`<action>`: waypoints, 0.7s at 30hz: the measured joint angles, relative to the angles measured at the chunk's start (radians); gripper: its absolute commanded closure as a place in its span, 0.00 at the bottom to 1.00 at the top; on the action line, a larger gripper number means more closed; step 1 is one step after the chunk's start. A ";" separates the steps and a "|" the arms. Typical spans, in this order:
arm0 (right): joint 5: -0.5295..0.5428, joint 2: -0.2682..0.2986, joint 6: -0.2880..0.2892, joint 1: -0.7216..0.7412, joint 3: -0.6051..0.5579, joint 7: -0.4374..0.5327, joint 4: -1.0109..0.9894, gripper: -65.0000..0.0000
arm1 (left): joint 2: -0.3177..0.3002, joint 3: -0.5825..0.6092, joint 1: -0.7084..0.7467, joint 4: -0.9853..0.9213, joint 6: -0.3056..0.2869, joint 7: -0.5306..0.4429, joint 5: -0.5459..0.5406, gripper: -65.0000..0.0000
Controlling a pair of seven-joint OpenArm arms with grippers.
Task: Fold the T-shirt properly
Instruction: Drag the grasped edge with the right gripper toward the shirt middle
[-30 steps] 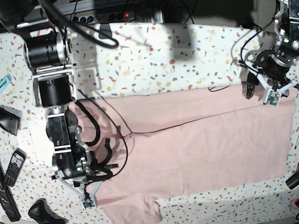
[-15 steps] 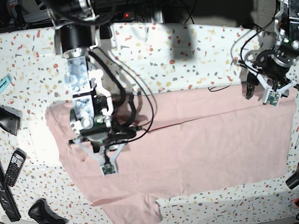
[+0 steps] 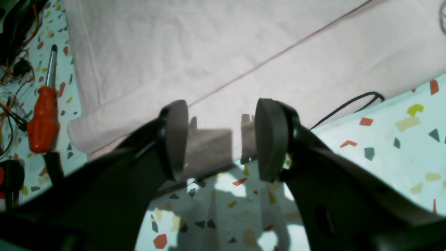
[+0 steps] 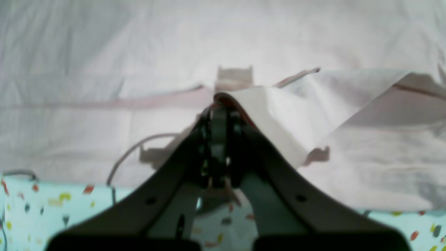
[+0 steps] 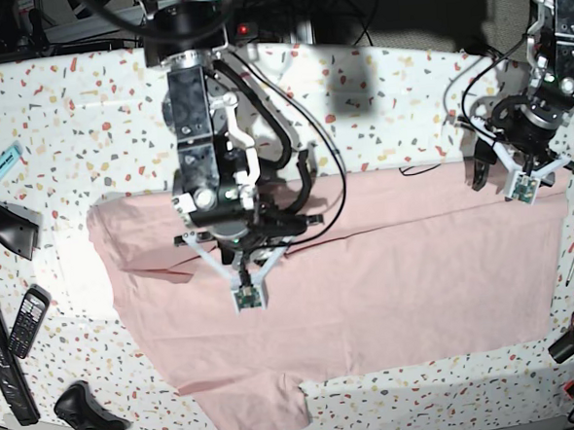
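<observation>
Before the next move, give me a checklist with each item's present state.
1. Right end effector shut on the T-shirt: ok, a fold of cloth sits between its tips.
2. Left end effector open: ok, jaws apart, nothing between them.
3. Left end effector at the shirt's edge: ok, it hangs over the hem where cloth meets table.
4. Shirt lying flat: not ok, the carried part is lifted and creased.
5. Black cable free of the cloth: cannot tell, it runs to the hem.
6. Screwdriver off the shirt: ok, beside it.
</observation>
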 measured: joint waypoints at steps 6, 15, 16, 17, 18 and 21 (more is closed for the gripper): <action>0.001 0.000 -0.067 -0.023 -0.090 0.087 0.000 1.00 | 0.000 0.000 0.000 0.000 0.000 0.000 0.000 0.54; -0.185 0.000 -0.195 -0.020 -0.088 0.245 0.000 1.00 | 0.000 0.000 0.000 0.000 0.000 0.001 0.000 0.54; -0.184 0.001 -0.209 -0.017 -0.087 0.266 0.000 1.00 | 0.000 0.000 0.000 0.000 0.000 0.003 0.000 0.54; -0.183 0.003 -0.210 -0.014 -0.077 0.293 0.000 1.00 | 0.000 0.000 0.000 0.000 0.000 0.004 0.000 0.54; -0.179 0.003 -0.211 -0.010 -0.063 0.315 0.000 1.00 | 0.000 0.000 0.000 0.000 0.000 0.004 0.000 0.54; -0.139 0.003 -0.214 0.032 -0.001 0.324 -0.009 1.00 | 0.000 0.000 0.000 0.000 0.000 0.004 0.000 0.54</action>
